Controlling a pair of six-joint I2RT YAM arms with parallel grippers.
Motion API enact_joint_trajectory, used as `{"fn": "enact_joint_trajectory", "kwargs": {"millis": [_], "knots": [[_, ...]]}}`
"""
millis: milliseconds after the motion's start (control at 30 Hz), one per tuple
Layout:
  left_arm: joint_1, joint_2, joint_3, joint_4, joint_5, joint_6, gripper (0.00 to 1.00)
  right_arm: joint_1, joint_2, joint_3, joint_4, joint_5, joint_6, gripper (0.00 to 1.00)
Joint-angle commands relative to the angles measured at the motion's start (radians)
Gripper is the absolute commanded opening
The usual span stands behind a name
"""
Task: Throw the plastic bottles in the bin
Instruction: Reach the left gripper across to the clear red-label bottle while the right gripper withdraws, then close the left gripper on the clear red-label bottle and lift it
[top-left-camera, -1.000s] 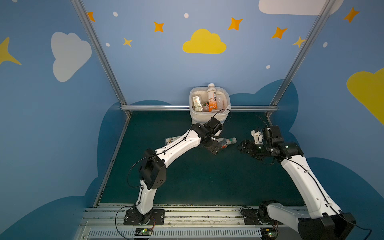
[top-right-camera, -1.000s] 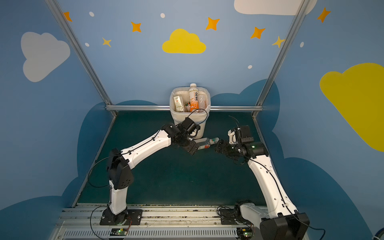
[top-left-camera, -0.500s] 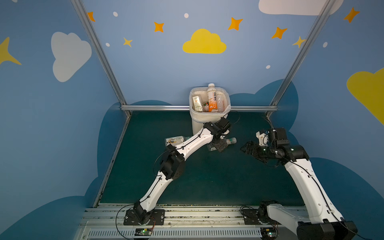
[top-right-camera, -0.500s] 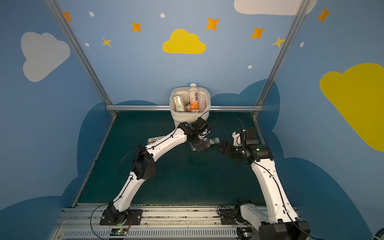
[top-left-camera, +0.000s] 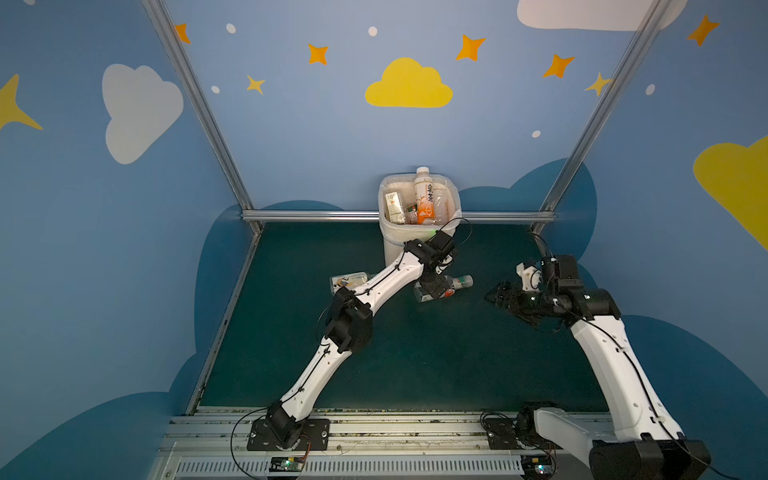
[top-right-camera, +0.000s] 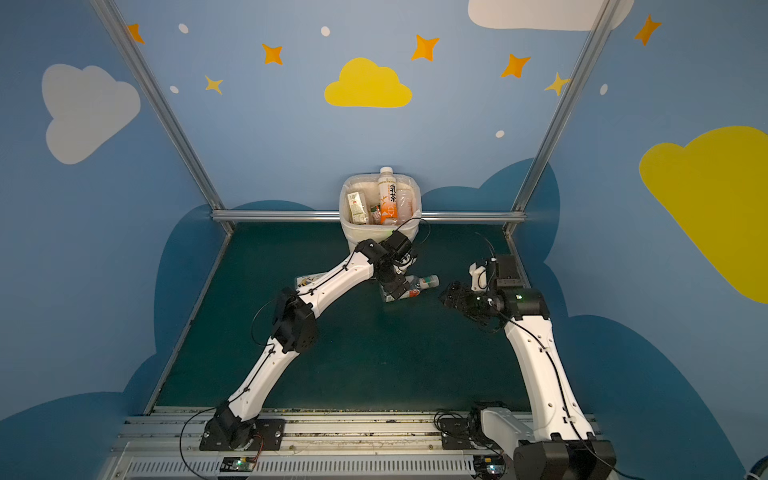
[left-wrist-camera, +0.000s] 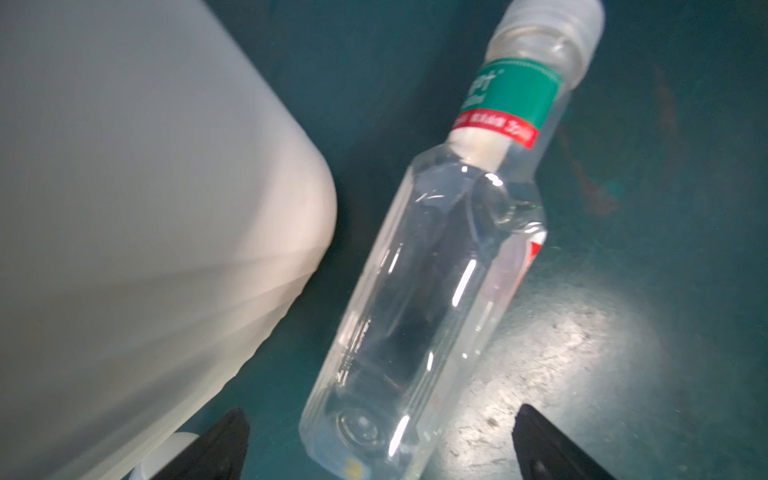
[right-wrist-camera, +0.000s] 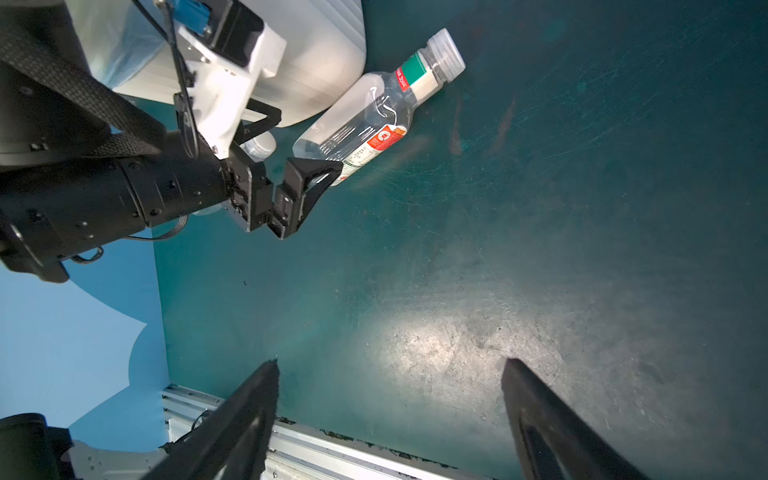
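From where I stood, the job looked well along but not finished. The cream bin (top-left-camera: 391, 249) at the back of the dark green bench (top-left-camera: 415, 357) already held several bottles, with an orange-labelled bottle (top-left-camera: 424, 195) standing tallest above its bag-lined rim. The step in hand was picking up a clear bottle (left-wrist-camera: 436, 270) with a green and red neck band. It lay on its side on the bench just beside the bin's foot, its cap toward the right arm's side. The left gripper (left-wrist-camera: 378, 417) hung low over the bottle's base end with its jaws spread wide, one finger on either side and not closed on the plastic, so nothing was gripped. The right gripper (right-wrist-camera: 390, 365) hovered apart over bare bench, its jaws also parted and empty. Another bottle (top-left-camera: 349, 280) lay flat farther left, partly hidden behind the left arm, and it would need its turn. To my eye the next move called for the left gripper to settle a little lower and close across the clear bottle's body. It would have to do so without letting the smooth, light plastic roll away, then lift the bottle above the rim before letting go. The bin looked rather full, so a drop near its middle seemed the safer choice.
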Motion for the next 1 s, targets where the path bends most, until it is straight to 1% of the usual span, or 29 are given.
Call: {"fn": "enact_joint_trajectory", "kwargs": {"millis": [0,100,267,400,600,733,833,967], "knots": [[0.000,0.025,0.019,-0.024,0.042,0.002,1.00,-0.012,0.011,0.023,-0.016,-0.023,-0.015,0.85],[0.000,0.039,0.017,-0.034,0.077,-0.009,1.00,-0.019,0.019,0.025,-0.013,-0.033,-0.015,0.85],[0.003,0.058,0.019,-0.042,0.098,-0.023,0.99,-0.028,0.025,0.027,-0.008,-0.042,-0.014,0.85],[0.002,0.055,0.023,-0.065,0.126,-0.034,0.96,-0.036,0.023,0.023,-0.009,-0.043,-0.013,0.85],[0.001,0.031,-0.043,-0.057,0.164,-0.048,0.76,-0.043,0.013,-0.002,0.000,-0.056,-0.008,0.84],[-0.003,0.029,-0.077,-0.052,0.171,-0.062,0.71,-0.047,0.004,-0.016,0.000,-0.061,-0.005,0.84],[-0.006,0.027,-0.087,-0.047,0.161,-0.067,0.69,-0.049,-0.006,-0.028,-0.002,-0.063,-0.005,0.84],[-0.006,0.000,-0.114,-0.013,0.131,-0.096,0.56,-0.052,-0.023,-0.039,-0.007,-0.064,-0.003,0.84]]}}
